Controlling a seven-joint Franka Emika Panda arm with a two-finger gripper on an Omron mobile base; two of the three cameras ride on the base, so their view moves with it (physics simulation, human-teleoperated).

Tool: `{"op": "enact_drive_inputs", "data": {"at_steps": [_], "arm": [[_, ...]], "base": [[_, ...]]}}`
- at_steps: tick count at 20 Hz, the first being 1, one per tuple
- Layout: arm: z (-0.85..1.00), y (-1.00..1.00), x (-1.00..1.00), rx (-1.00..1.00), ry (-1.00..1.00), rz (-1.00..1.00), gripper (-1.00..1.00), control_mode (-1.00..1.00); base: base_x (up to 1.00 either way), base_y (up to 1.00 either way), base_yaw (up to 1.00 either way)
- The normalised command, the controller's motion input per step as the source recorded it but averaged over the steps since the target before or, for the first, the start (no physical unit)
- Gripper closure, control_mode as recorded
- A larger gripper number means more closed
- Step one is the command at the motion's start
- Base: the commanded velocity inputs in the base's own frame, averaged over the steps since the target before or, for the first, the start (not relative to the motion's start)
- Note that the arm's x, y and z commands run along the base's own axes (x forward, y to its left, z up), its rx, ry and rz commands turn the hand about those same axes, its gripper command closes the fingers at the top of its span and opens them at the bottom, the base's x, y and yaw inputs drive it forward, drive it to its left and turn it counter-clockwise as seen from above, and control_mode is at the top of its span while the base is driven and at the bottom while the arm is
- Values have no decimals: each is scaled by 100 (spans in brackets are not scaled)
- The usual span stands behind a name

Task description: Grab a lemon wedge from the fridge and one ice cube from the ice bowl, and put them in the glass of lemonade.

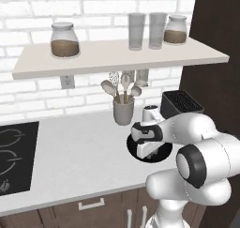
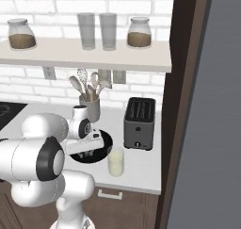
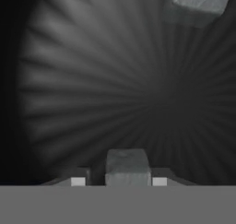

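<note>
I see the gripper (image 3: 127, 177) down inside the ice bowl (image 3: 92, 94). In the hand view a pale grey ice cube (image 3: 127, 167) sits squarely between the two dark fingertips (image 3: 77, 180). The jaws stand part-way closed on either side of it, but I cannot tell whether they press on it yet. A second ice cube (image 3: 199, 1) lies further along the bowl's ribbed black floor, well apart from the first.

From the right base view, the hand (image 2: 86, 145) hangs over the black bowl (image 2: 106, 143), which sits on the white counter (image 2: 141, 164) near its front edge. The glass of lemonade (image 2: 116, 161) stands just beside the bowl, toward the counter's front. The dark toaster (image 2: 139, 123) is behind the glass, near the counter's end by the dark wall panel. The grey utensil cup (image 2: 92, 108) stands behind the bowl against the brick wall.

In the left base view, the stovetop (image 1: 16, 156) takes the counter's far left. Two brown-filled jars (image 1: 64, 40) and two clear glasses (image 1: 137, 31) line the shelf (image 1: 117, 58) above.
</note>
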Motion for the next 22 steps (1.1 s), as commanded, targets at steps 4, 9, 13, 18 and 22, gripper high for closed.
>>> {"op": "enact_drive_inputs", "data": {"at_steps": [4, 9, 13, 18, 22], "arm": [[0, 0, 0, 0, 0, 0, 100, -100], [4, 0, -2, 0, -1, 0, 100, -100], [49, -3, -71, 0, -13, -2, 100, -100], [79, -24, -94, 0, -22, -5, 100, -100], [94, -20, -46, 0, -14, -5, 100, -100]], "base": [[0, 0, 0], [0, 0, 0], [0, 0, 0], [0, 0, 0], [0, 0, 0]]}}
